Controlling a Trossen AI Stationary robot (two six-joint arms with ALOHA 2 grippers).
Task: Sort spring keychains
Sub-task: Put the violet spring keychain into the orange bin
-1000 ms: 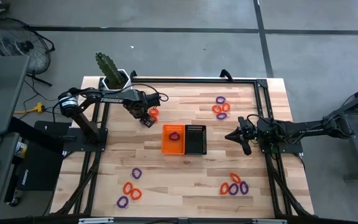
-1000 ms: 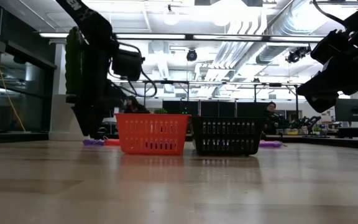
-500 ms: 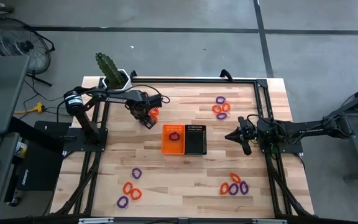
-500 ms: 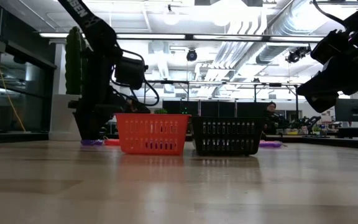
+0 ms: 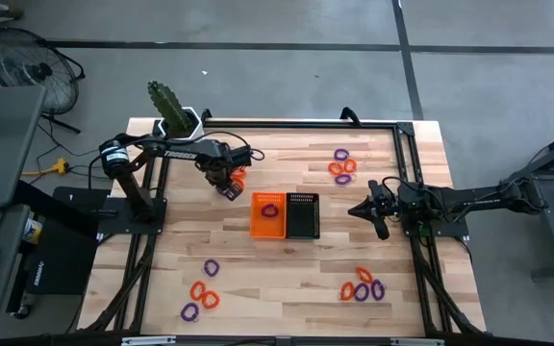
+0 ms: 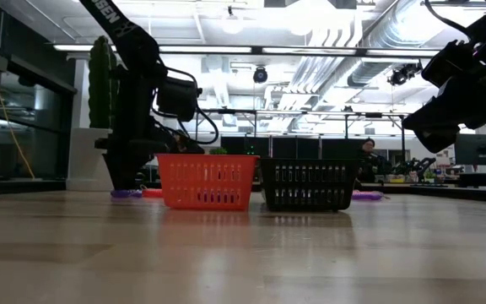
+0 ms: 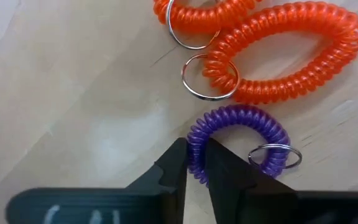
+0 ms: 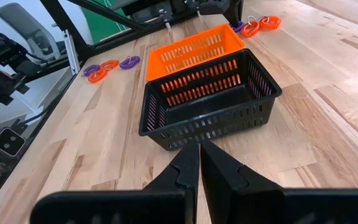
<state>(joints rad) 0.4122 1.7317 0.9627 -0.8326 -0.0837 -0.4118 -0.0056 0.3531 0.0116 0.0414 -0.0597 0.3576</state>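
Note:
At the far left of the table, my left gripper (image 5: 227,183) reaches down to a small cluster of spring keychains. It is shut on a purple one (image 7: 241,140), which lies beside two orange ones (image 7: 291,53). My right gripper (image 5: 368,210) hovers shut, right of the black bin (image 5: 302,214), holding nothing. The orange bin (image 5: 267,215) has a purple keychain (image 5: 270,210) inside. More keychains lie on the table at the far right (image 5: 341,166), near left (image 5: 202,293) and near right (image 5: 364,286). My left gripper pinches one side of the purple keychain's coiled loop (image 7: 196,149) between its two fingertips, away from the metal ring (image 7: 275,155). The fingers come from above, pointing down, and lie across the coil. The keychain lies flat on the table.
A potted cactus (image 5: 168,108) stands at the table's far left corner. The two bins sit side by side at the table's middle. A black frame rail (image 5: 296,125) runs along the far edge. Bare wood lies between the bins and the near keychain groups.
My left gripper has gone down to the table at the far-left keychain cluster. The right arm has kept still.

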